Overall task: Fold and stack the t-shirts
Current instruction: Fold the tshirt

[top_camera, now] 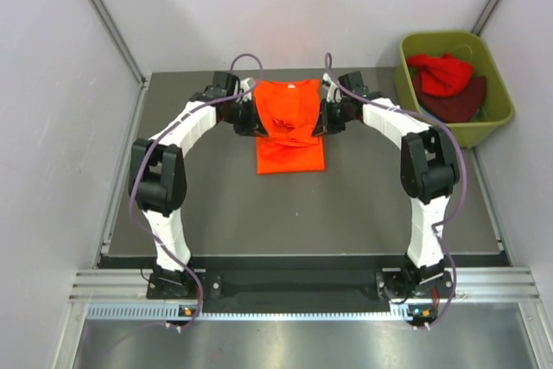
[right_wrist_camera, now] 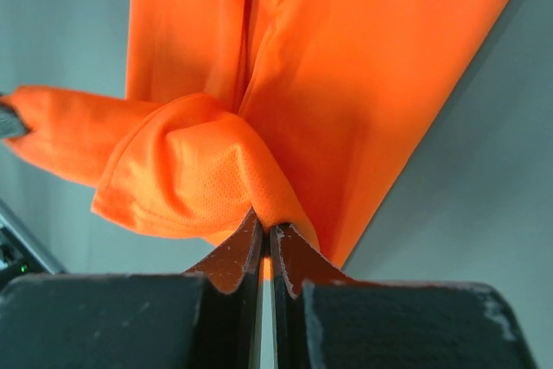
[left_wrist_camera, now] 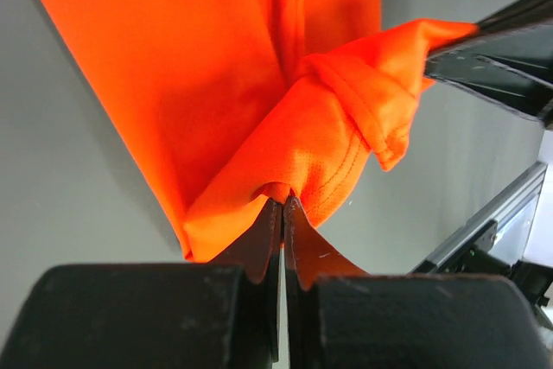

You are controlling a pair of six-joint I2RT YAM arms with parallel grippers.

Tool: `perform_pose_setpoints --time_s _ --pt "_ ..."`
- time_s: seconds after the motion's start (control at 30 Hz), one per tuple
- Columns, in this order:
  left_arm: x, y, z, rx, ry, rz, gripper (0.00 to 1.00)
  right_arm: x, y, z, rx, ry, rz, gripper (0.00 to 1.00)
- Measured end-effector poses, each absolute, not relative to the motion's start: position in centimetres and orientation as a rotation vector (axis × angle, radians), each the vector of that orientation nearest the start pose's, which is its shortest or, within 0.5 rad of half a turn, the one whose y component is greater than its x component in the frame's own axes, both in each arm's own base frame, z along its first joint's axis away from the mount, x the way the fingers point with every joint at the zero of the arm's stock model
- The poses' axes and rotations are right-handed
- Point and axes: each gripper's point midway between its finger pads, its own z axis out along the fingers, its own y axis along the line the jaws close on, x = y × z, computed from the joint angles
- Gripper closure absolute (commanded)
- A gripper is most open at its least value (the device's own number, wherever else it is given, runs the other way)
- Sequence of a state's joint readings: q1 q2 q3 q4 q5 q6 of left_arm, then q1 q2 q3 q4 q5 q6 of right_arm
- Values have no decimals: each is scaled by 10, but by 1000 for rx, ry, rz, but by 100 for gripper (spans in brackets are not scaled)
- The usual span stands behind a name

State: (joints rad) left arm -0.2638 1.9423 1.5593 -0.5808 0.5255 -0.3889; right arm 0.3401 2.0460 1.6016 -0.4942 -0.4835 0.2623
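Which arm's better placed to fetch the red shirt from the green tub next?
Right: the tub sits far right, nearest the right gripper; the left gripper is across the orange t-shirt both pinch.

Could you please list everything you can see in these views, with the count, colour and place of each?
bright orange cloth t-shirt: one, orange, partly folded on the far middle of the table, pinched at both sides.
red cloth t-shirt: one, red, crumpled on top inside the tub.
dark maroon cloth t-shirt: one, maroon, in the tub beside and partly under the red one.
olive-green plastic tub: one, olive-green, at the table's far right corner.
flat dark grey table: one, dark grey, beneath the orange t-shirt.
left gripper: one, black fingers, shut on the orange t-shirt's left side.
right gripper: one, black fingers, shut on its right side.
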Motion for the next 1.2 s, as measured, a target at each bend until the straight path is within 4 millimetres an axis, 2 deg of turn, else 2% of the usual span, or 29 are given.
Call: perform_pose_setpoints --time_s 0.1,0.2,0.57,0.63,0.67,0.7,0.77,0.8,0.9,1.0,1.07,1.13,1.2 --pt "424 -218 133 60 2560 -914 100 439 249 92 -297 2530 848 100" --pt "428 -215 132 50 2556 -909 100 445 250 91 -294 2522 848 100" --pt "438 -207 77 -21 2659 -856 100 462 255 76 -297 2515 841 100" --pt "443 -207 72 -25 2659 -843 100 466 255 75 -295 2509 834 83" --pt "447 -207 73 -25 2651 -839 96 468 255 76 -295 2505 828 61" --pt "450 -207 73 -23 2644 -837 88 468 254 75 -294 2504 821 53" --pt "457 -208 79 -19 2623 -829 72 471 251 74 -301 2501 794 45" --pt "461 -208 81 -20 2613 -824 53 472 250 73 -301 2501 777 41" --pt "471 -207 92 -20 2578 -800 37 475 245 71 -308 2499 734 39" --pt "474 -205 106 -17 2548 -784 34 476 240 76 -312 2490 706 38" --pt "472 -206 120 -8 2523 -793 34 477 239 87 -315 2469 704 38" --pt "466 -208 139 3 2488 -826 40 476 240 108 -324 2427 716 40" --pt "451 -210 152 8 2473 -878 48 473 243 126 -340 2390 743 41"
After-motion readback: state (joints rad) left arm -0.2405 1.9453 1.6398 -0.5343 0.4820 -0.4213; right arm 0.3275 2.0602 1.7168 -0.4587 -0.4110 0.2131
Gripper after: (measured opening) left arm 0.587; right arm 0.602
